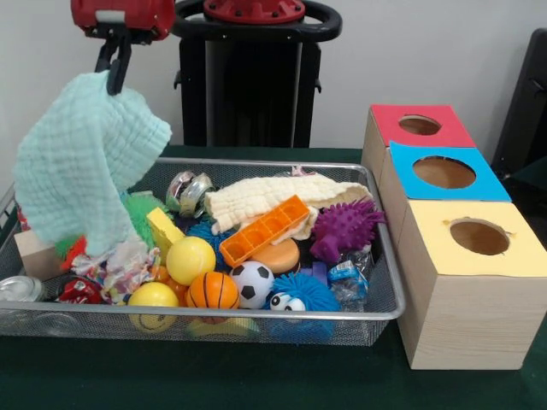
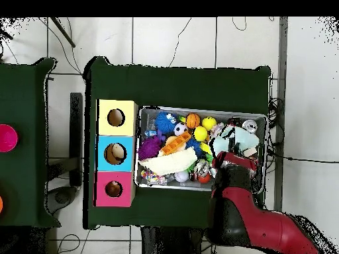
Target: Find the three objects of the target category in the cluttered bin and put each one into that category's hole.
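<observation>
Fingers [image 1: 114, 72] pinch a plain mint cloth [image 1: 85, 171] above the bin [image 1: 389, 282].

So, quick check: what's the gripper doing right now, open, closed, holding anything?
Gripper: closed on the mint green cloth, holding it lifted above the bin.

Plain pale wall [image 1: 427, 51] running behind the setup. Dark green cloth covering the desk [image 1: 214, 376]. Part of a black chair [image 1: 526, 111] showing at the right edge of the front view. Overhead: white tiled floor [image 2: 172, 40] with dark grout lines lying all around, thin cables [image 2: 301, 160] trailing across it. Second green-covered table [image 2: 23, 142] sitting just beside the desk, carrying a pink round object [image 2: 5, 137] at the picture's edge.
</observation>
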You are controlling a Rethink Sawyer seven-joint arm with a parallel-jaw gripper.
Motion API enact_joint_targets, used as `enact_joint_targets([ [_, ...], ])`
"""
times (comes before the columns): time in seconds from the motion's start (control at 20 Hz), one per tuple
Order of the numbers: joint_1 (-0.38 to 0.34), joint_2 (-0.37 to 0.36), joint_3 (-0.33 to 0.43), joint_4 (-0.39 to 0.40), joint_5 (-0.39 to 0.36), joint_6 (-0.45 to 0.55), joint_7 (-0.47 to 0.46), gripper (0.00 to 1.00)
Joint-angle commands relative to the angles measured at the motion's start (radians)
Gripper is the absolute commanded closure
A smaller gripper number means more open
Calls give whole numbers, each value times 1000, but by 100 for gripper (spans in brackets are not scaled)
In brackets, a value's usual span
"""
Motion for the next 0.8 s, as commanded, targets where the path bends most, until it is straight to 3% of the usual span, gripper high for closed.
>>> enact_joint_targets([
  [0.05, 85, -20, -46, -69, 71, -136, 84, 100],
  [0.45, 141, -99, -60, -57, 84, -74, 104, 100],
  [0.8, 121, -165, -6, -78, 44, 20, 127, 100],
])
